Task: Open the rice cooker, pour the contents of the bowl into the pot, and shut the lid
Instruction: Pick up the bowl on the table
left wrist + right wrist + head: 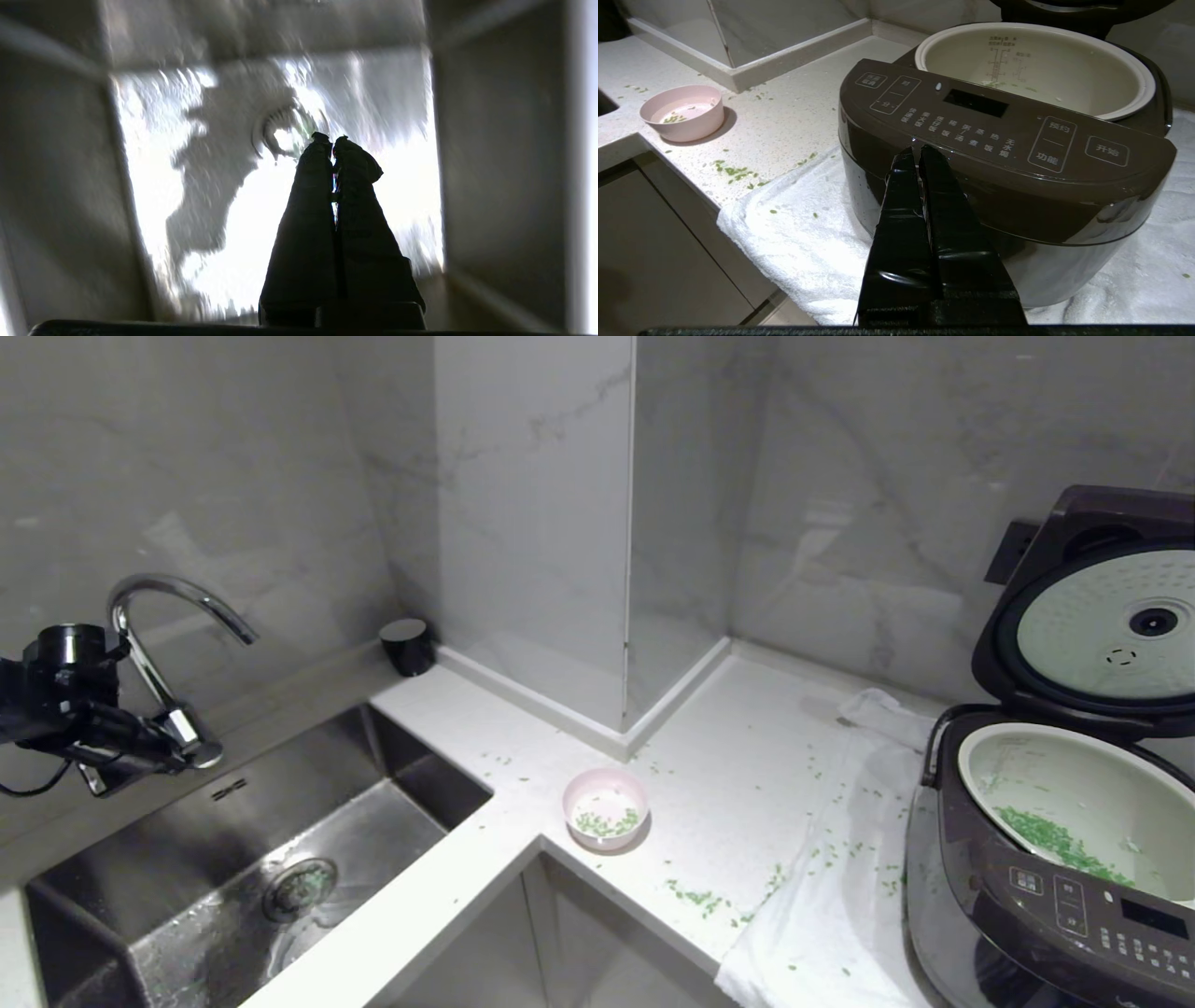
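Note:
The dark rice cooker (pixel 1046 905) stands on the right with its lid (pixel 1102 616) swung up, dimpled inner plate showing. Green contents (pixel 1055 840) lie in the cream pot (pixel 1083 775). The pink bowl (pixel 602 843) sits upright on the counter corner, a few green bits (pixel 607 823) inside. My left arm (pixel 65 695) hangs over the sink, far from both. The left gripper (pixel 332 139) is shut and empty above the drain. In the right wrist view the right gripper (pixel 917 150) is shut and empty, just before the cooker's front panel (pixel 1004 135). The bowl (pixel 686 126) stands apart.
A steel sink (pixel 187 821) with a curved faucet (pixel 154 616) fills the left. A white towel (pixel 822 915) lies under the cooker. Green bits (pixel 695 896) are scattered over the counter and towel. A dark cup (pixel 407 644) stands by the back wall.

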`<state>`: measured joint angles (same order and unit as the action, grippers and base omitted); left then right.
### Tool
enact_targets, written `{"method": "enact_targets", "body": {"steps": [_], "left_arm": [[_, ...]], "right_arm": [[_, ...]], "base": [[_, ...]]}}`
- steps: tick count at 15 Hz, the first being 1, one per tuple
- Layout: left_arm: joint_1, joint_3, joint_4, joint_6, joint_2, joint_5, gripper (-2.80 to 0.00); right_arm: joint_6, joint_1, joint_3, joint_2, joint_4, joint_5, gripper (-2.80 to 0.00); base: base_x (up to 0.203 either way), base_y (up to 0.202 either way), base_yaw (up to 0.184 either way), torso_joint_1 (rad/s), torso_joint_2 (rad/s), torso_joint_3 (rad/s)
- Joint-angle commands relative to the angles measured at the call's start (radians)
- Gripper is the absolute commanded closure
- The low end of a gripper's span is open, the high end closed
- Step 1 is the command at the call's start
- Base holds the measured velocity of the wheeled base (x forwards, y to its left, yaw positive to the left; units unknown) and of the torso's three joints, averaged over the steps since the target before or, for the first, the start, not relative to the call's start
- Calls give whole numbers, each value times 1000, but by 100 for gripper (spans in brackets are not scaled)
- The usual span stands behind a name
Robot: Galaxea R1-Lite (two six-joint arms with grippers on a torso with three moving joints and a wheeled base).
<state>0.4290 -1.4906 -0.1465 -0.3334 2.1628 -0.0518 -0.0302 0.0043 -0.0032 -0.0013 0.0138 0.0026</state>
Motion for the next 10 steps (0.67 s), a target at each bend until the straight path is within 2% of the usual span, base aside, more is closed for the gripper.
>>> {"method": "enact_targets", "body": {"steps": [1,4,7,10], "left_arm": [[-36,193,4,9,-227,-116,0],[-110,447,83,32,-424,-203,0],[-205,666,223,44,-635,-224,0],[-292,903,368,114,-839,-229,0]], "right_arm": [[0,0,0,1,0,1,0],[0,0,0,1,0,1,0],[0,0,0,1,0,1,0],[0,0,0,1,0,1,0]], "base": [[0,0,0,0,0,0],[0,0,0,0,0,0],[0,0,0,0,0,0],[0,0,0,0,0,0]]}}
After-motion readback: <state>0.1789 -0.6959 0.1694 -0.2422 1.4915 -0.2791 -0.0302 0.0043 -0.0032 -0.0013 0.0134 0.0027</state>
